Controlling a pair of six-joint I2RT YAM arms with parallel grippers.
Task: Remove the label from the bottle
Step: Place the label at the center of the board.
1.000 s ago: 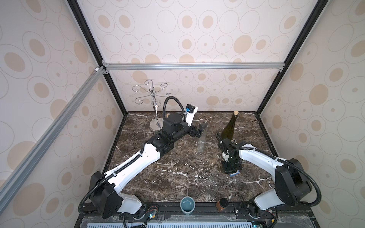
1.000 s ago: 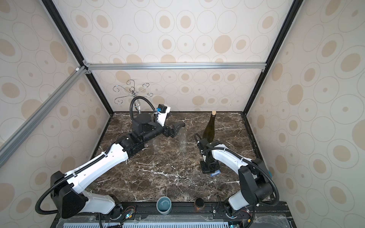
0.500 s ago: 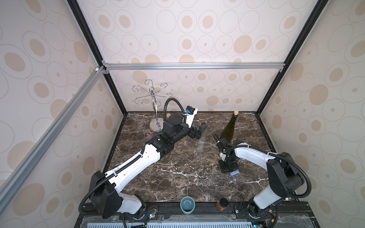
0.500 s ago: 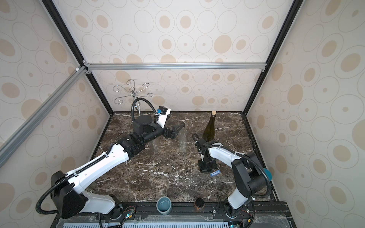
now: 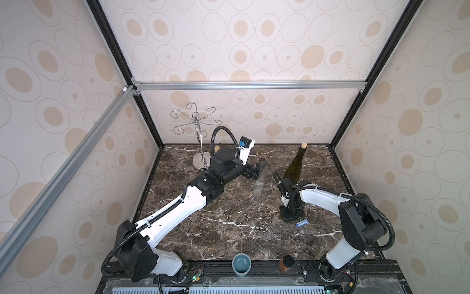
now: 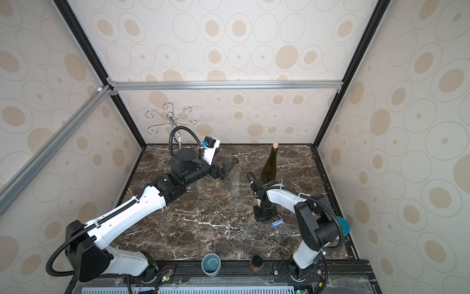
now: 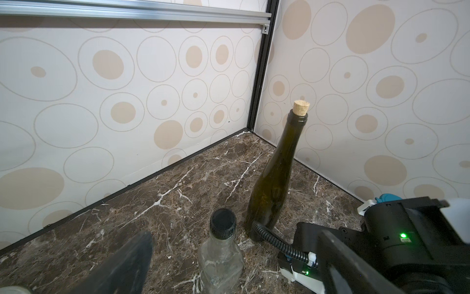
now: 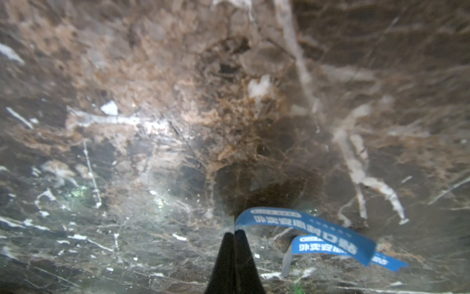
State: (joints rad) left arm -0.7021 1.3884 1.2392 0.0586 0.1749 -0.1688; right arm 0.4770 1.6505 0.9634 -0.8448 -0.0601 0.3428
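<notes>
A clear bottle (image 5: 259, 183) (image 6: 235, 183) with a black cap (image 7: 223, 224) stands upright at mid table. My left gripper (image 5: 256, 169) (image 7: 229, 264) is open, its fingers higher than the bottle and short of it, apart from the glass. The blue label (image 5: 302, 224) (image 6: 277, 224) (image 8: 318, 229) is off the bottle, curled low over the marble to the right. My right gripper (image 5: 292, 216) (image 8: 234, 234) points straight down at the table, shut on one end of the label.
A dark green corked wine bottle (image 5: 295, 168) (image 7: 274, 183) stands just behind my right arm. A chrome glass rack (image 5: 195, 127) is at the back left. A blue cup (image 5: 241, 264) and a small brown jar (image 5: 286, 263) sit at the front edge.
My right arm's elbow and upper links have swung a little to the left, while its gripper stays down by the label. The left arm and the clear bottle are unmoved.
</notes>
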